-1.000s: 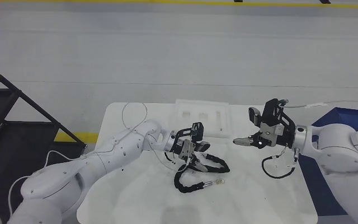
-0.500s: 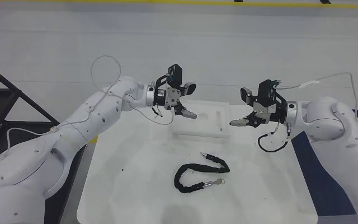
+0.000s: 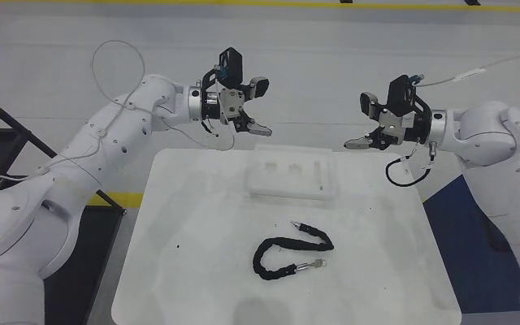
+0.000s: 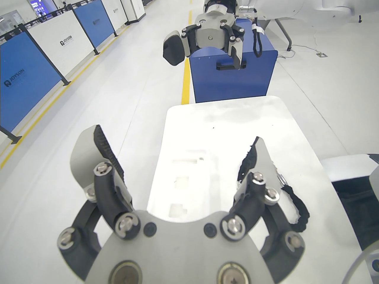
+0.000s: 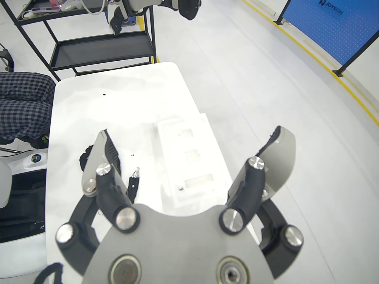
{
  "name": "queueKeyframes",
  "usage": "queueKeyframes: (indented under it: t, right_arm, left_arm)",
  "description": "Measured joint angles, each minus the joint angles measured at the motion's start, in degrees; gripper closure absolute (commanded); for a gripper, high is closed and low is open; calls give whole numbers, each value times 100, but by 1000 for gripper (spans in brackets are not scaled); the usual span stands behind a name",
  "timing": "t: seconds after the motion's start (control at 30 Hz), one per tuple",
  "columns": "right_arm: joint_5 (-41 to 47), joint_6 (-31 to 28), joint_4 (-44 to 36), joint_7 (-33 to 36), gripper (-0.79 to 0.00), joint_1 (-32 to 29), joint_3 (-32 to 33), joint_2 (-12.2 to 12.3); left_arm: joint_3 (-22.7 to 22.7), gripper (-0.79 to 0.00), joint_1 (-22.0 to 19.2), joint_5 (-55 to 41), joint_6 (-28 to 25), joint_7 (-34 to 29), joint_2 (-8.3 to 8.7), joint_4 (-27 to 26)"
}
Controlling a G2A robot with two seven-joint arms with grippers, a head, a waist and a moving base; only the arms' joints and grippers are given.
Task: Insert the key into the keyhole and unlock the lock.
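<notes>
A black cable lock (image 3: 280, 247) lies curled on the white table (image 3: 187, 244), near its middle. One end is a small metal tip (image 3: 298, 225). The other is a silver piece (image 3: 313, 264) with a small ring; I cannot make out a separate key. My left gripper (image 3: 264, 106) hangs open and empty above the table's far left edge, well away from the lock. My right gripper (image 3: 360, 123) is open and empty above the far right edge. In the left wrist view the left gripper (image 4: 177, 146) is spread wide, with the cable lock (image 4: 297, 206) beside it. The right gripper (image 5: 191, 140) is spread over the table, and the metal tip (image 5: 135, 174) is near one finger.
A white foam tray (image 3: 292, 173) with several recesses sits at the table's far side, between the two grippers and the lock. A blue cabinet (image 4: 234, 84) stands beyond the right end of the table, and a black shelf rack (image 5: 100, 50) beyond the left end.
The left gripper, down at the cable lock a second ago, has lifted away to the far left edge. The right gripper has also risen and drawn back. The lock stays on the table.
</notes>
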Motion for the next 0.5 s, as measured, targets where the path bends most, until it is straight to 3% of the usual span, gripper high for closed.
queueKeyframes:
  t: [0.5]
  right_arm:
    - [105,0,29,22,-785,34,-46,-1]
  left_arm:
    - [0,-785,2,-116,0,-35,16,-2]
